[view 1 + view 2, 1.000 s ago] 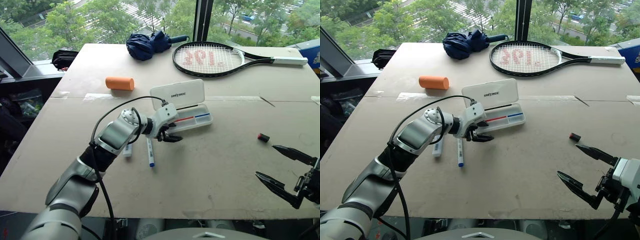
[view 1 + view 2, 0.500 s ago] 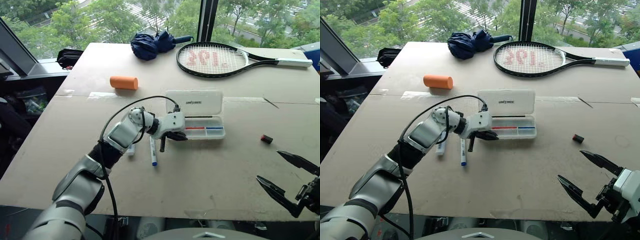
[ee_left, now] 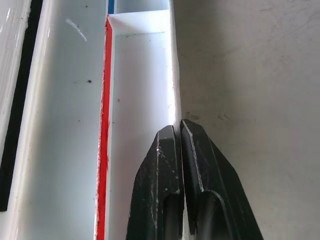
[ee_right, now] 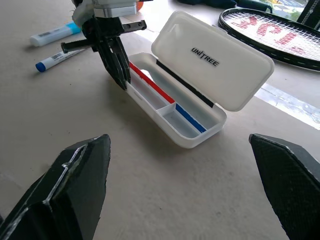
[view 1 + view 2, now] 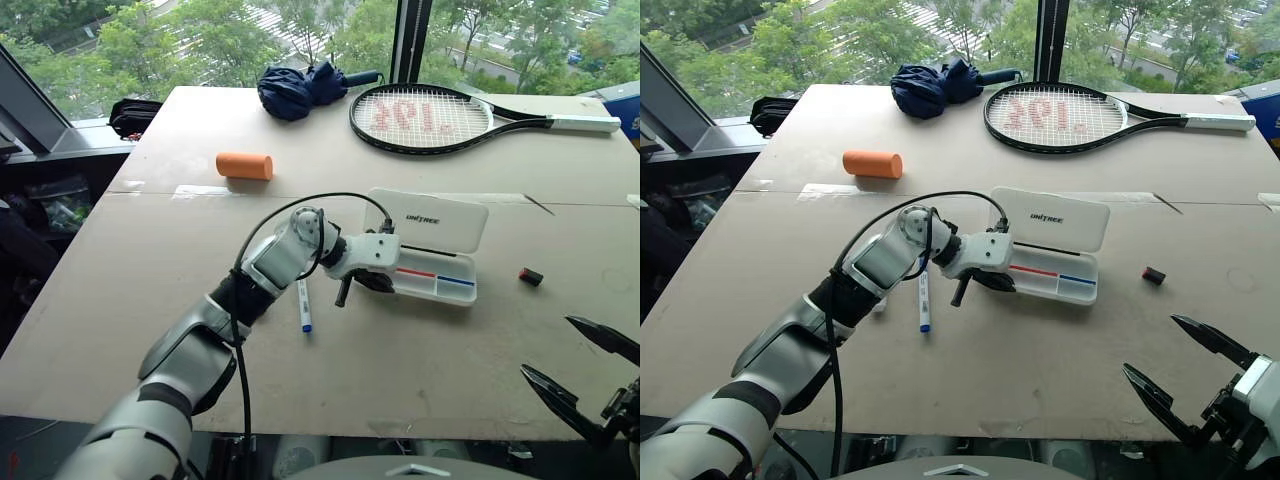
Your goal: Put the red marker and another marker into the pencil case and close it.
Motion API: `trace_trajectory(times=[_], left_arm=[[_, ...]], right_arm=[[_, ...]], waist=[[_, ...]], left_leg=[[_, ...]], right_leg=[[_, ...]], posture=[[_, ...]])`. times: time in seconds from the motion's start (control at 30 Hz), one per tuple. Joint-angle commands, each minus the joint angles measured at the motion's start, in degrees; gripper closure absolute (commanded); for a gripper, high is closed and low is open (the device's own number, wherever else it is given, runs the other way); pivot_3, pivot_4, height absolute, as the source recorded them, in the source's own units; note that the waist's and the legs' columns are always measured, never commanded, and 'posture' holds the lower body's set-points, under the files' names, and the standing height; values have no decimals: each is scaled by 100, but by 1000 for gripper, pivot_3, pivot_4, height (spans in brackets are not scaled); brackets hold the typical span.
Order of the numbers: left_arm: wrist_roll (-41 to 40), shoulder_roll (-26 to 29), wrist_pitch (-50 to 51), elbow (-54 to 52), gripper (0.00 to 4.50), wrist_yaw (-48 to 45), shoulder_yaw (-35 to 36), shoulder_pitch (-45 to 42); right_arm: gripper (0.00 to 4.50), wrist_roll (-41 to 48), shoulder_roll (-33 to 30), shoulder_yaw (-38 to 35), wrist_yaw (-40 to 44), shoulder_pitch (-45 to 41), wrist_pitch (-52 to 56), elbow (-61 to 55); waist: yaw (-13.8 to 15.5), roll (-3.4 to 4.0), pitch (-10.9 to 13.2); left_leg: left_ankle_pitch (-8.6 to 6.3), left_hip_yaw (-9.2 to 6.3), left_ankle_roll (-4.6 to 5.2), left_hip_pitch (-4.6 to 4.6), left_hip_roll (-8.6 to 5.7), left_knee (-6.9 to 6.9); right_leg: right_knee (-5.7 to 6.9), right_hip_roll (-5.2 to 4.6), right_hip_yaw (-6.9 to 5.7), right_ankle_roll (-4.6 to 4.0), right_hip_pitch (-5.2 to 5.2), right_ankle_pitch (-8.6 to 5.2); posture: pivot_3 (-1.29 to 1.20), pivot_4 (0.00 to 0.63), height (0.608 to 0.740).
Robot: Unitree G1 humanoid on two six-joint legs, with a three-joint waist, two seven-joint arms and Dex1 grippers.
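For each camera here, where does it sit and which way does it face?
Head stereo pair: looks forward and down over the table; left arm reaches to the open pencil case.
Left wrist: looks along the shut left gripper at the case's front wall.
Right wrist: looks between the open right gripper toward the case.
All share the pencil case.

White pencil case (image 5: 440,222) — red, blue strips inside; orange cylinder (image 5: 244,166).

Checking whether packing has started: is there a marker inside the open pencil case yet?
No: the right wrist view shows the pencil case open with bare compartments, while two markers lie on the table.
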Motion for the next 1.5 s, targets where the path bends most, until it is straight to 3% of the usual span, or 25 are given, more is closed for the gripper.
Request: trace_trajectory(times=[0.03, 0.33, 0.43, 0.47, 0.6, 0.67, 0.8, 0.9, 1.03, 1.17, 1.5], left_arm=[[-72, 134, 732, -867, 4447, 39, 138, 140], [-12, 196, 1571, -1496, 4447, 364, 28, 282], [-167, 191, 1845, -1687, 3753, 437, 152, 327], [-288, 198, 2015, -1787, 3302, 420, 231, 341], [-1399, 330, 3199, -2597, 1841, 411, 1512, 634], [-1891, 392, 3991, -3012, 1841, 614, 2290, 815], [-2101, 253, 5485, -4035, 1841, 1824, 3931, 1533], [-2242, 136, 6100, -4601, 1841, 2375, 4424, 1854], [-2124, -189, 6899, -5374, 1841, 3225, 4783, 2410], [-1933, -710, 7022, -5653, 1841, 4238, 4761, 2868], [-1737, -1616, 7022, -5134, 1841, 5991, 4185, 3086]], right_arm=[[0, 213, -108, -243, 66, 17, -42, -77], [0, 440, -463, -344, 134, -99, 156, 0], [0, 476, -526, -345, 147, -115, 203, -10], [0, 485, -543, -339, 150, -116, 215, -19], [0, 594, -704, -182, 196, -325, 323, 29], [0, 587, -797, -31, 220, -521, 373, 95], [0, 620, -1093, 367, 267, -1274, 560, 391], [0, 627, -1180, 549, 287, -1571, 660, 459], [0, 725, -1384, 795, 459, -2050, 774, 646], [0, 783, -1580, 1030, 656, -2500, 882, 826], [0, 781, -1659, 1050, 1037, -2695, 907, 1048]], waist=[[6, 1, 0], [15, 1, 0], [16, 0, 0], [15, 0, 0], [3, 1, 0], [-67, 1, 3], [-116, 7, -1], [-40, 1, 3], [17, -3, 3], [23, -6, 3], [25, -10, 2]], left_leg=[[0, -1, 0, 0, 0, 0], [0, -1, 0, 0, -1, 1], [0, 0, 0, 0, -1, 1], [0, -1, 0, 0, -1, 1], [0, -3, 0, 0, 1, 1], [0, -4, 0, 1, 16, 1], [0, -5, -1, 8, 33, 1], [1, -16, -1, 2, 29, 2], [1, -15, -2, 0, 20, 4], [1, -17, -2, 4, 13, 6], [1, -33, -2, 5, 5, 5]], right_leg=[[0, 0, -1, 0, 0, 0], [1, -1, -1, 0, 1, 0], [1, -1, 0, 0, 1, 0], [1, -1, 0, 0, 1, 0], [1, -1, -1, 0, 1, 0], [3, 0, -2, -1, 0, 0], [4, 5, -6, -1, 3, 0], [5, 2, -15, 0, 5, 0], [0, -4, -12, 0, 8, 1], [2, -10, -14, 0, 14, 1], [2, -16, -12, 0, 24, 2]], posture=[[0, 150, 730], [0, 150, 730], [0, 150, 730], [0, 150, 730], [0, 150, 730], [0, 150, 730], [0, 150, 730], [0, 150, 730], [0, 150, 730], [0, 150, 730], [0, 150, 730]])
